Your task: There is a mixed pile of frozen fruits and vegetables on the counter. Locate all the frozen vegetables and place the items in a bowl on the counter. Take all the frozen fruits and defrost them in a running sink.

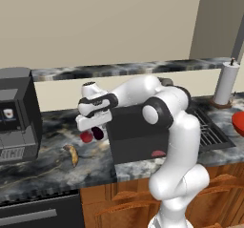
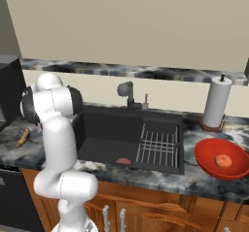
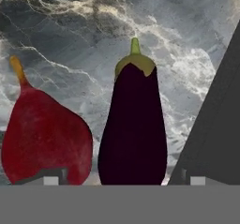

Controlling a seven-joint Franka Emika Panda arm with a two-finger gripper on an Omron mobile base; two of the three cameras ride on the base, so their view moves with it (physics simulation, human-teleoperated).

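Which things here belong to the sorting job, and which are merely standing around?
Job: aubergine, red fruit, banana, orange-red piece already in the bowl, sink, counter, gripper.
Standing around: coffee machine, paper towel roll, dish rack.

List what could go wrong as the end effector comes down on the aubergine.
1. The red fruit lies right beside the aubergine; a finger coming down could knock it or clamp both.
2. The sink edge is close on the other side, so the other finger may strike it, or a nudged aubergine could roll in.
3. The aubergine looks smooth and rounded, so it may slip from the end effector.
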